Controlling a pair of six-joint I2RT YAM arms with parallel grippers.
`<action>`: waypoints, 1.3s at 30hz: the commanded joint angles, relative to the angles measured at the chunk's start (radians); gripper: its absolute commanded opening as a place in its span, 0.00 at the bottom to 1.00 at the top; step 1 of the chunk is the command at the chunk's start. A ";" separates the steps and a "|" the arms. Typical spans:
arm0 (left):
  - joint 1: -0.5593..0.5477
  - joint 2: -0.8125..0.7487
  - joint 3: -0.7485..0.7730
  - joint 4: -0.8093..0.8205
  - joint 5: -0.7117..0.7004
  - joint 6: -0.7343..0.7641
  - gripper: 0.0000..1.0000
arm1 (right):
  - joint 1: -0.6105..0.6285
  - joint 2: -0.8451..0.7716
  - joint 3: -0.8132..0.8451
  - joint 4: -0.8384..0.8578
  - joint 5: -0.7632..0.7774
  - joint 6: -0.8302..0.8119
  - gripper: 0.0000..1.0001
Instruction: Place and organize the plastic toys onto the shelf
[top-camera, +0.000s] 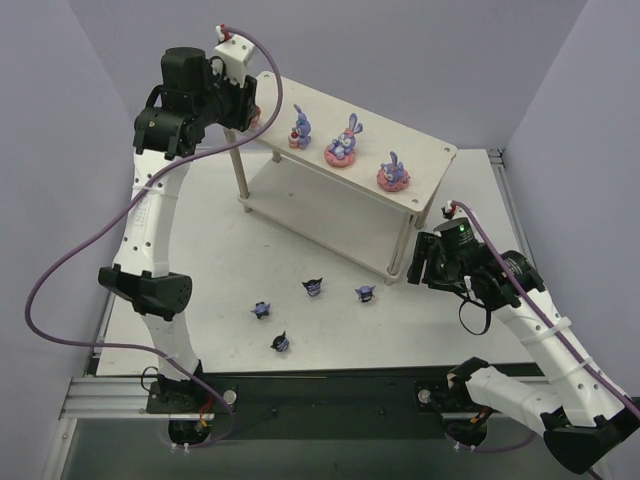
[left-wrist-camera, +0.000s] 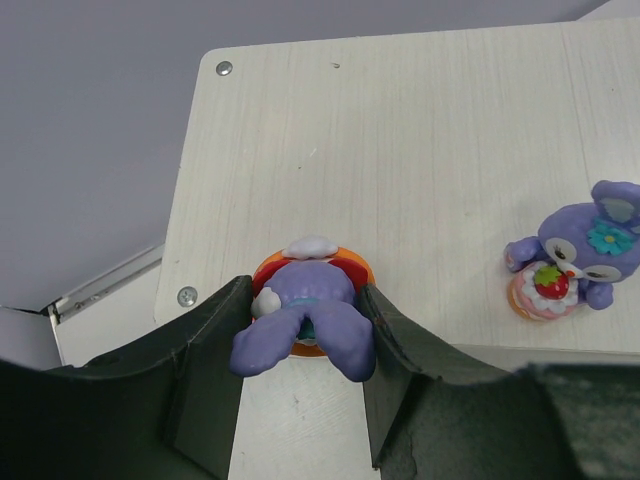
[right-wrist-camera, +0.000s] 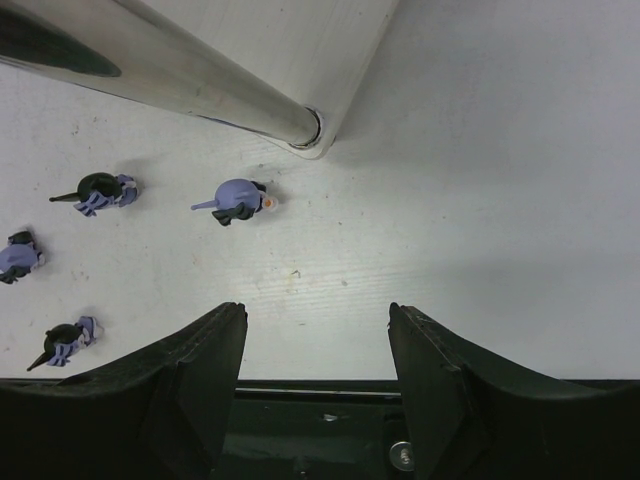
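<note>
My left gripper (top-camera: 249, 108) is shut on a purple rabbit with an orange base (left-wrist-camera: 305, 310) and holds it on the left end of the shelf's top board (left-wrist-camera: 400, 150). Three other purple rabbits (top-camera: 301, 129) (top-camera: 344, 142) (top-camera: 392, 172) stand in a row on the pale wooden shelf (top-camera: 425, 152). One of them shows in the left wrist view (left-wrist-camera: 578, 252). Several small dark blue figures (top-camera: 313, 287) (top-camera: 365, 293) (top-camera: 261, 309) lie on the table in front of the shelf. My right gripper (top-camera: 420, 262) is open and empty, beside the shelf's near right leg.
In the right wrist view the shelf's leg (right-wrist-camera: 180, 75) and lower board corner (right-wrist-camera: 330, 40) are just ahead of my right gripper (right-wrist-camera: 315, 315). The blue figures (right-wrist-camera: 238, 200) (right-wrist-camera: 100, 190) lie to its left. A black rail (top-camera: 330, 385) runs along the table's near edge.
</note>
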 joint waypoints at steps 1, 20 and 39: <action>0.029 0.024 0.046 0.090 0.022 -0.004 0.00 | -0.006 0.011 0.009 -0.024 0.012 0.016 0.59; 0.041 0.032 0.052 0.127 0.084 0.015 0.36 | -0.006 0.044 -0.001 -0.015 0.001 0.034 0.59; 0.041 0.040 0.066 0.083 0.062 0.024 0.49 | -0.006 0.028 -0.019 -0.005 -0.002 0.044 0.59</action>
